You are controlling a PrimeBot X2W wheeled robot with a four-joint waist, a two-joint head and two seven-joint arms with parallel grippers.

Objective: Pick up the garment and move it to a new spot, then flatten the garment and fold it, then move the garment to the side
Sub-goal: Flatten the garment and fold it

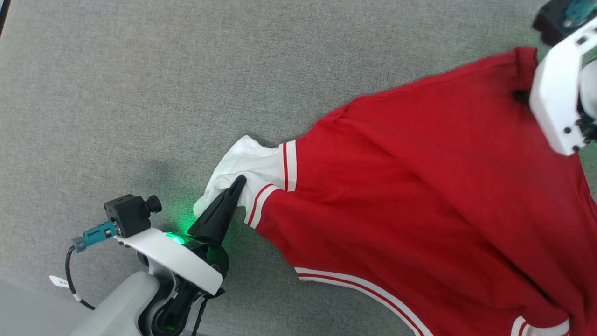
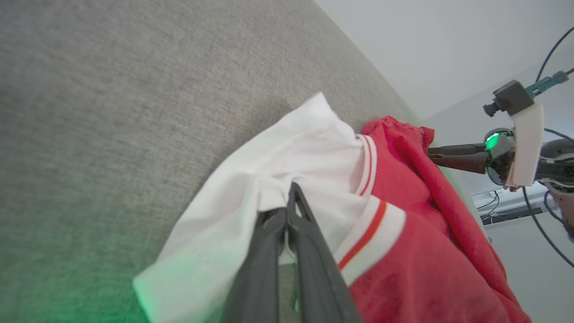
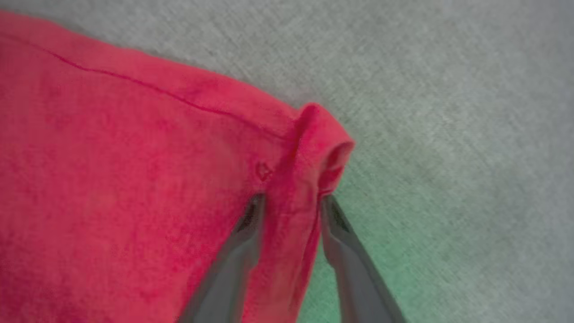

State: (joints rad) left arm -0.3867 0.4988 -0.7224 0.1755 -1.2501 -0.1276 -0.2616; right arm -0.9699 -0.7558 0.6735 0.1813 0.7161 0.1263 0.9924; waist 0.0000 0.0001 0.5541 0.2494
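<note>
Item: the garment [image 1: 419, 186], bright red soft fabric, with a white end panel [image 1: 242, 158] and red-and-white striped trim [image 1: 287, 165].
Location: spread on a grey woven surface [image 1: 140, 93]. In the head view it runs from the middle to the right edge, slanting up toward the upper right.
Condition: mostly flat, with shallow creases across the red body. The white panel is bunched and slightly raised where it is gripped.
Left gripper [image 1: 239, 181]: fingers pressed fully together, pinching the white end panel at their tips. A green glow falls on the surface beside it.
Garment relative to left gripper: the white panel wraps the fingertips. The red body extends away from them to the robot's right, and the striped trim lies just beyond the pinch.
Left wrist view: white cloth is gathered around the closed fingertips [image 2: 293, 197]. Red fabric rises behind it, with the other arm's gripper at its far edge.
Right gripper [image 3: 291, 202]: fingers parted, one on each side of a raised fold at the red hem corner. The fold stands between them and does not yet touch both inner faces. It is not yet pinched.
Garment relative to right gripper: the red corner sits at the fingertips, the body spreads to one side of them, and bare grey surface lies on the other.
Span: the two grippers are well apart, at opposite ends of the garment.
</note>
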